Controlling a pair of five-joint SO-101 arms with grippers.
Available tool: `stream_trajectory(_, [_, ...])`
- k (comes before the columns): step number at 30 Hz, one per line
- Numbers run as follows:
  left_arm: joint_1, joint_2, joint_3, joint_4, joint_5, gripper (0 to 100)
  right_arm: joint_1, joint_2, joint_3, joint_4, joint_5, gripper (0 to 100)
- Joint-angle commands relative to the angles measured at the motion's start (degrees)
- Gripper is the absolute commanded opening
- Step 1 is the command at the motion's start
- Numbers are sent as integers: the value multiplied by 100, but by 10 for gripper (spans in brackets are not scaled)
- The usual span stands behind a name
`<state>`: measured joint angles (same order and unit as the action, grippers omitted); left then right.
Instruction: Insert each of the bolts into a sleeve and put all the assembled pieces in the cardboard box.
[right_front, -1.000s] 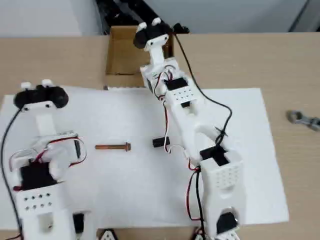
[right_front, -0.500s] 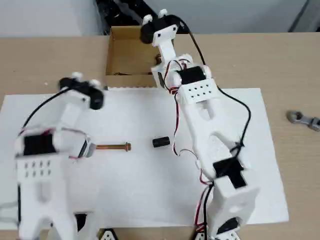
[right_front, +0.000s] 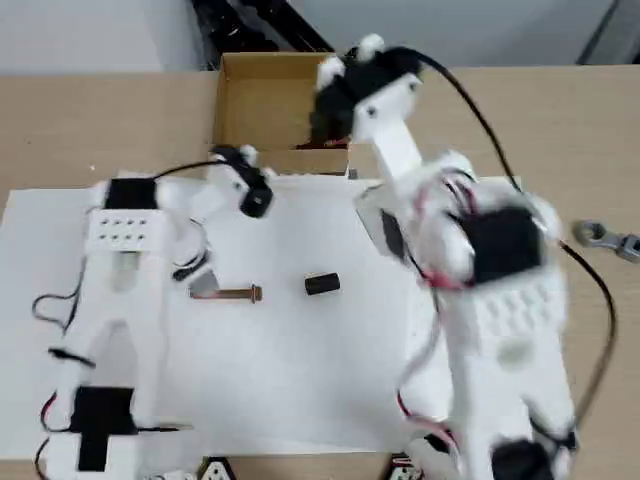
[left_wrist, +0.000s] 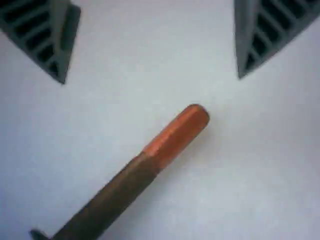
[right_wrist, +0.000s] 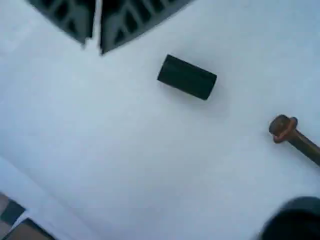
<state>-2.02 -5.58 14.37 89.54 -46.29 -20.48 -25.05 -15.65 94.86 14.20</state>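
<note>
A copper-coloured bolt (right_front: 228, 294) lies flat on the white sheet, its head toward a short black sleeve (right_front: 321, 283) that lies a little apart from it. My left gripper (right_front: 203, 282) is low over the bolt's plain end; in the left wrist view it (left_wrist: 151, 77) is open, with the bolt's tip (left_wrist: 175, 135) just short of the gap. My right gripper (right_front: 388, 232) hangs over the sheet to the right of the sleeve, and its fingers (right_wrist: 95, 44) are shut and empty. The right wrist view has the sleeve (right_wrist: 187, 76) and the bolt's head (right_wrist: 283, 129).
The open cardboard box (right_front: 228, 110) stands at the back, beyond the white sheet (right_front: 300, 390). Part of the right arm with a black motor (right_front: 365, 75) sits over the box's right edge. A metal wrench (right_front: 605, 237) lies on the bare table at the far right.
The left arm has swung forward and lowered its gripper to the bolt's end. The right arm has drawn its gripper back from the box to above the sheet near the sleeve.
</note>
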Motion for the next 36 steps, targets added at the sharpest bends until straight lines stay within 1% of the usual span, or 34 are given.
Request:
stream_trajectory(1, [246,53,-268,-70,-299,211,171,-1068,448,48,44,3])
stream_trajectory(4, [237,114,-233,-334,-633,211,321,-1842,1292,-13,70,3])
stream_trajectory(8, [360,413,-233,-466,-1046,211,532,-2818,2233,-22,79,3])
stream_trajectory(15, [396,1196,-233,-958,-1292,211,875,-4374,3393,-22,79,3])
stream_trajectory(19, [448,1547,-224,-1081,-1310,209,884,-4998,3930,-22,62,3])
stream_trajectory(24, [527,1864,-57,-1574,-1292,208,892,-5455,4334,-251,53,2])
stream_trajectory(29, [527,1916,295,-2013,-1143,207,892,-5569,4580,-453,53,2])
stream_trajectory(33, [545,1908,505,-2163,-1125,201,892,-5560,4607,-620,44,2])
stream_trajectory(36, [598,1908,523,-2119,-1116,128,892,-5560,4607,-673,44,2])
